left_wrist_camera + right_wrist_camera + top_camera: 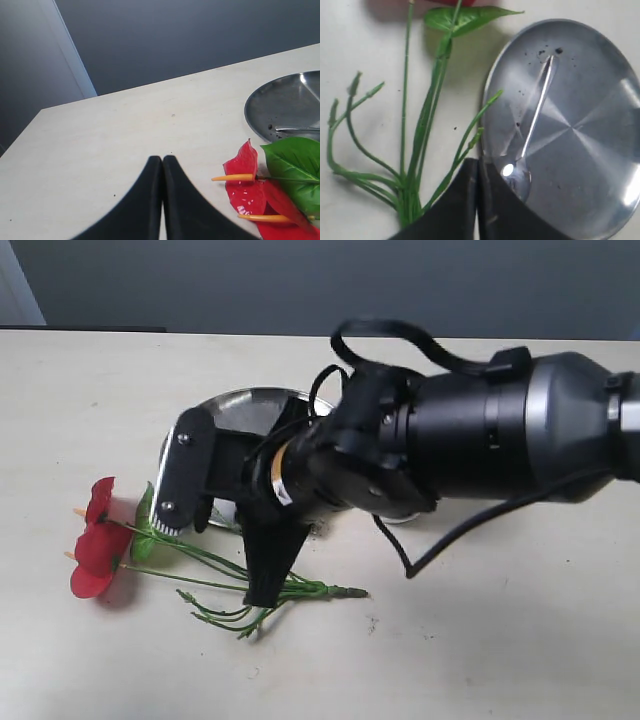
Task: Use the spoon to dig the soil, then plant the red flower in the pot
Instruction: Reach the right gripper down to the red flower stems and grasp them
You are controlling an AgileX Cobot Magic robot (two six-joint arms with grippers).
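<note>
The red flower (pixel 100 540) lies flat on the table, its green stems (pixel 225 568) running right; the stems (pixel 420 145) fill the left half of the right wrist view. A silver spoon (pixel 535 115) rests in the steel plate (pixel 590 125), with its bowl close to my right gripper (pixel 479 162). That gripper is shut and empty and hovers by the plate's rim; from outside its tip (pixel 262 592) overlaps the stems. My left gripper (pixel 162 159) is shut and empty over bare table beside the red blooms (pixel 245 185). Only dark soil crumbs (pixel 557 51) show. The pot and the soil mound are out of view.
The right arm's bulky black and grey body (pixel 480 430) covers most of the steel plate (pixel 235 405) and the table behind it. A cable (pixel 440 540) loops down from it. The left wrist view also catches the plate (pixel 285 107) and spoon handle (pixel 297 129).
</note>
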